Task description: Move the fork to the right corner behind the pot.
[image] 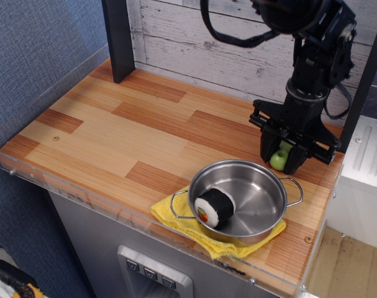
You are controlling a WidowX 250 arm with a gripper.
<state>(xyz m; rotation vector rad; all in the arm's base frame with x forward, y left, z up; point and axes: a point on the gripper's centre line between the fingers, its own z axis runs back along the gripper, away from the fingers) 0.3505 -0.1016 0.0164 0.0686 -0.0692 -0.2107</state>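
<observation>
Whitewashed planks back a wooden counter (pixel 145 133) of mixed light and reddish strips, edged in front and on the left by a clear plastic rim. Left of the pot, a blue textured wall runs along the counter's side, and a dark square post (pixel 120 38) stands on the wood at the far left behind the pot.

Black and bulky, the robot arm (pixel 313 56) comes down from the top right, with a looped cable above it. It ends behind the pot's right side, low over the wood.

Toward the front right edge of the counter sits the pot (pixel 241 200) — shiny steel, low-walled, with a thin wire loop on each side. It rests on a yellow cloth (pixel 200 236), which sticks out below it and to its left. Inside the pot, against its left wall, lies a black-and-white sushi roll (pixel 213 207) showing a spot of orange and green in its middle.

Just behind the pot's right rim, the hand (pixel 282 162) points downward with its two black fingers clamped on the fork (pixel 278 159) — only the fork's rounded light-green end shows between them. That green end is close above the counter; whether it touches the wood cannot be told.
</observation>
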